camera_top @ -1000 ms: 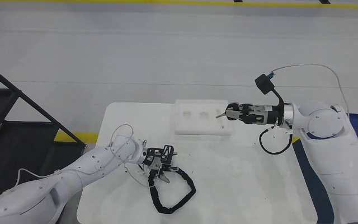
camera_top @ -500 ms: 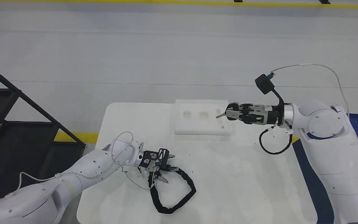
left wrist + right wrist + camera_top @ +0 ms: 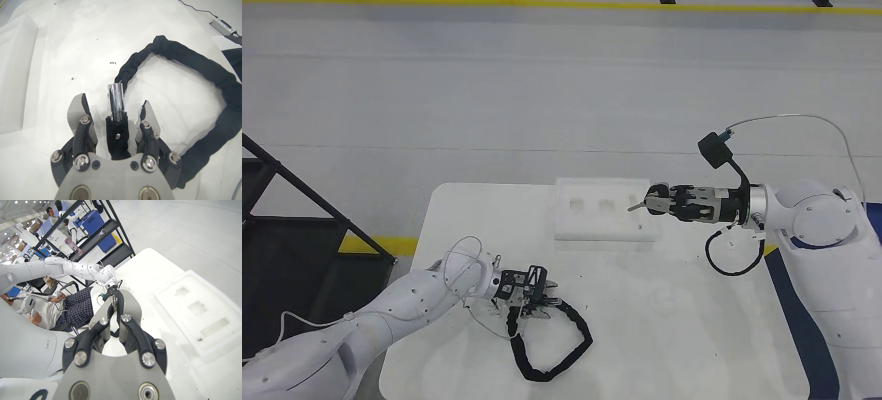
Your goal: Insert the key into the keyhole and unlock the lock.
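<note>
Key and chain lock were well apart. We saw the key, its round head showing, grasped between the clenched fingers of the right gripper, which hung over the end of the white foam tray on that arm's side. From above, the key stuck out of the right gripper toward the middle of the tray. The chain lock, a loop in a black cloth sleeve, lay flat on the white desk near its front edge, on the left arm's side. Its chrome cylinder lay between the released fingers of the left gripper, with a gap on each side, so neither finger touched it. A black cloth end with a rivet ran from the cylinder back under the gripper's palm. From above, the left gripper sat over the end of the loop nearest that arm. The tray had three rectangular hollows and stood along the desk's far edge.
</note>
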